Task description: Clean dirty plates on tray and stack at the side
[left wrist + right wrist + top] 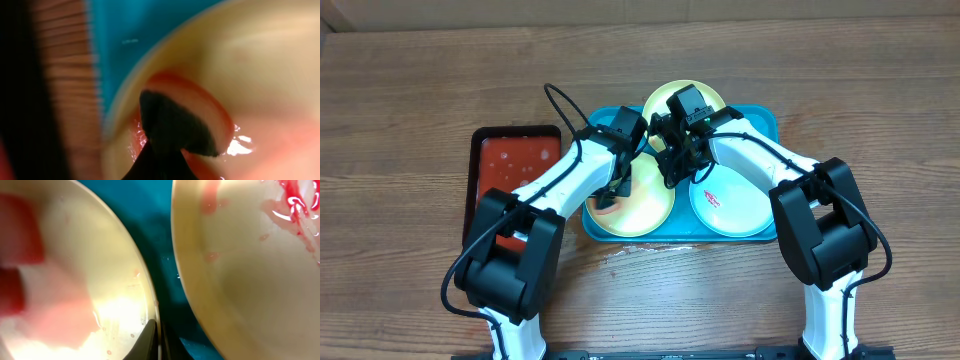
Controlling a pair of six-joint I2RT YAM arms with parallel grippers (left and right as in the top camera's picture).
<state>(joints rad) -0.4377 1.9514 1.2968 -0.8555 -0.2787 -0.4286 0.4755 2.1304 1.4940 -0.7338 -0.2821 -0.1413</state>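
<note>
You're looking at the turquoise tray (760,122), which is carrying all three plates. One yellow-green plate (658,103) is sitting at the tray's far edge and overhanging it. A second yellow-green plate (645,210) is lying at the tray's near left corner. The pale blue plate (735,208) is lying at the near right, showing a red smear (712,197).

Your left gripper (613,195) is working over the near-left plate with its jaws closed together. Its fingertips (170,125) are holding a dark-and-red sponge against the plate. Your right gripper (672,175) is also closed tight, its fingertips (149,342) sitting at that same plate's rim, toward the tray's middle.

Left of the turquoise tray, a black-rimmed red tray (515,160) is holding red liquid. Everything is resting on a wood-grain table (420,80).
</note>
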